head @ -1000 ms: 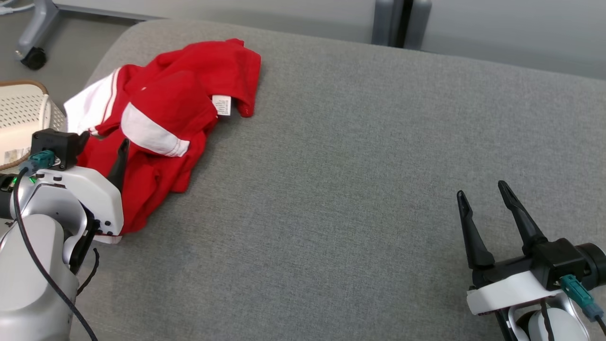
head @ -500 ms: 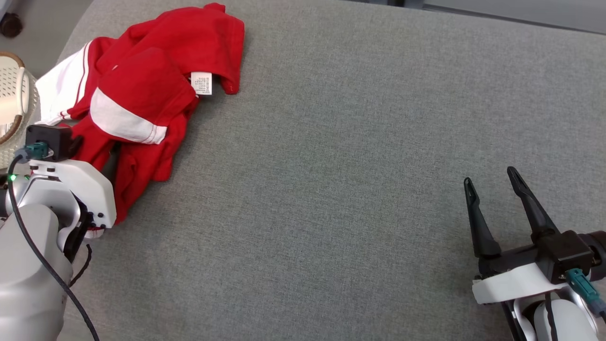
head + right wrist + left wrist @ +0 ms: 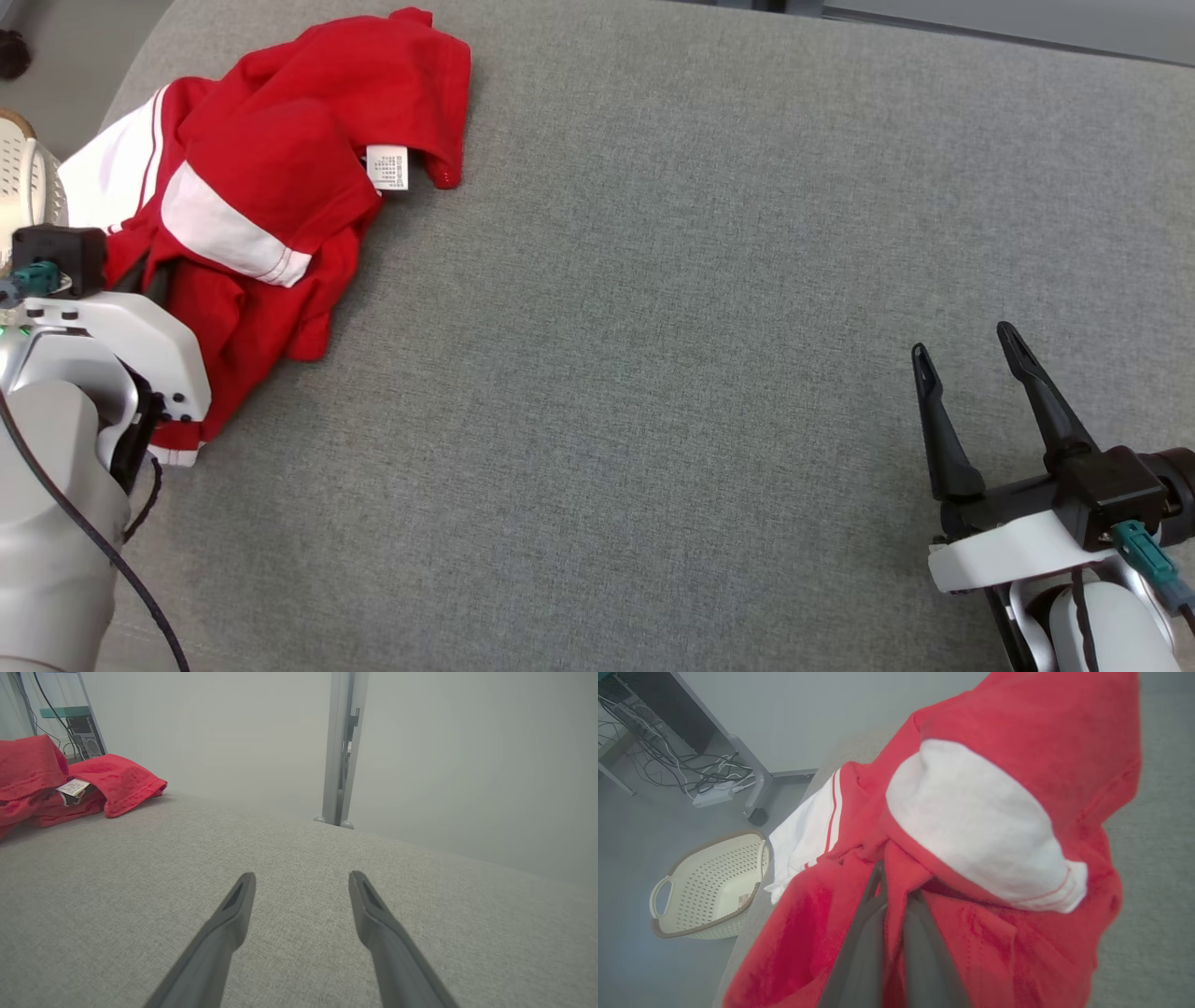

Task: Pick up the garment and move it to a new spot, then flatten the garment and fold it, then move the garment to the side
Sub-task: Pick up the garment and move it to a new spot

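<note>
The garment (image 3: 280,112) is red with white bands and lies crumpled at the far left of the grey cushioned surface (image 3: 653,327). My left gripper (image 3: 157,280) is pushed into its near side, its fingers mostly hidden by the cloth and the white wrist. The left wrist view shows the left gripper (image 3: 896,884) shut on a red fold of the garment (image 3: 1017,728), just under a white band. My right gripper (image 3: 966,341) rests open at the lower right, far from the cloth. Seen from the right wrist, the right gripper (image 3: 302,877) holds nothing, and the garment (image 3: 117,781) lies far off at the left.
A cream perforated basket (image 3: 710,886) stands on the floor beside the surface's left edge, its rim (image 3: 23,177) just left of the garment. A grey post (image 3: 343,746) rises behind the far edge. Cables and a wheeled frame leg (image 3: 756,784) lie beyond the basket.
My left gripper has gone from open to shut on a fold of the garment. The head camera has tilted, shifting the whole picture. The right gripper stays open in place.
</note>
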Motion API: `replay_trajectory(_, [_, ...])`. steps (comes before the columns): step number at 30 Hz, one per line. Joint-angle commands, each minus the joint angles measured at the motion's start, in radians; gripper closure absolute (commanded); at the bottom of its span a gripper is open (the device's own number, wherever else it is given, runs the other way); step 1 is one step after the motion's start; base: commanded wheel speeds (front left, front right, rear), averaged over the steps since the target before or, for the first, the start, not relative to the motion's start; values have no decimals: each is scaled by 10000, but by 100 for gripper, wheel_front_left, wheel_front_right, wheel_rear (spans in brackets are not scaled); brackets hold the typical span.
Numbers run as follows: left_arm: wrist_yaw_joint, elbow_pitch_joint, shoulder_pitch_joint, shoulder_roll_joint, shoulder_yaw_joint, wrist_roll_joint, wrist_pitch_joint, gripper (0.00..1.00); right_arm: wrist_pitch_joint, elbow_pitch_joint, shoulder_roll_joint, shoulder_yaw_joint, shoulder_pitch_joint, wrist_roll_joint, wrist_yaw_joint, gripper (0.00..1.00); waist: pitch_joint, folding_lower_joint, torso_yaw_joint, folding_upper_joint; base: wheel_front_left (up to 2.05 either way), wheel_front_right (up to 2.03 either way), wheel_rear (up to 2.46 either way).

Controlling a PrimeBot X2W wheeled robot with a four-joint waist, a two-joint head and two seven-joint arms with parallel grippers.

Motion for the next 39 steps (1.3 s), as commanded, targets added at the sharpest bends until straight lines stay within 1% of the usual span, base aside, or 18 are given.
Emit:
replay_trajectory(1, [12, 43, -202, 128, 6, 18, -142, 100, -52, 19, -72, 10, -70, 66, 1, 0, -76, 0, -6, 0, 0, 0, 0])
replay_trajectory(6, [19, -105, -585, 390, -96, 119, -527, 100, -52, 77, -72, 68, -12, 270, 1, 0, -489, 0, 1, 0, 0, 0, 0])
replay_trajectory(11, [34, -566, -924, 707, -230, 275, -589, 100, -52, 199, -72, 185, -15, 594, 1, 0, -974, 0, -63, 0, 0, 0, 0])
replay_trajectory(16, [76, -1400, -1196, 1031, -416, 497, -576, 100, -52, 291, -72, 275, 10, 960, 1, 0, -1480, 0, -237, 0, 0, 0, 0])
replay_trajectory(18, [63, -1853, -1283, 1092, -534, 570, -473, 100, -52, 309, -72, 296, 43, 1093, 1, 0, -1667, 0, -330, 0, 0, 0, 0])
replay_trajectory(19, [63, -1853, -1283, 1092, -534, 570, -473, 100, -52, 309, -72, 296, 43, 1093, 1, 0, -1667, 0, -330, 0, 0, 0, 0])
replay_trajectory(21, [37, -2639, -1385, 1069, -756, 648, -146, 100, -52, 361, -74, 332, 89, 1308, 1, 0, -1923, 0, -511, 0, 0, 0, 0])
replay_trajectory(25, [53, -3636, -1361, 935, -961, 574, 593, 100, -52, 424, -72, 386, 90, 1523, 1, 0, -2177, 0, -855, 0, 0, 0, 0])
replay_trajectory(28, [97, -4338, -1139, 713, -1131, 466, 1135, 100, -52, 414, -71, 388, 76, 1637, 1, 0, -2248, 0, -1143, 0, 0, 0, 0])
replay_trajectory(29, [97, -4338, -1139, 713, -1131, 466, 1135, 100, -52, 414, -71, 388, 76, 1637, 1, 0, -2248, 0, -1143, 0, 0, 0, 0])
replay_trajectory(32, [226, -4936, -838, 325, -1273, 303, 1545, 100, -52, 401, -71, 356, 75, 1729, 1, 0, -2248, 0, -1438, 0, 0, 0, 0])
replay_trajectory(33, [346, -5249, -592, 9, -1396, 155, 1755, 100, -52, 393, -72, 327, 70, 1787, 1, 0, -2218, 0, -1627, 0, 0, 0, 0])
replay_trajectory(34, [346, -5249, -592, 9, -1396, 155, 1755, 100, -52, 393, -72, 327, 70, 1787, 1, 0, -2218, 0, -1627, 0, 0, 0, 0])
replay_trajectory(39, [723, -5629, 135, -765, -1766, 15, 2061, 100, -52, 309, -72, 268, -17, 1881, 1, 0, -2063, 0, -2148, 0, 0, 0, 0])
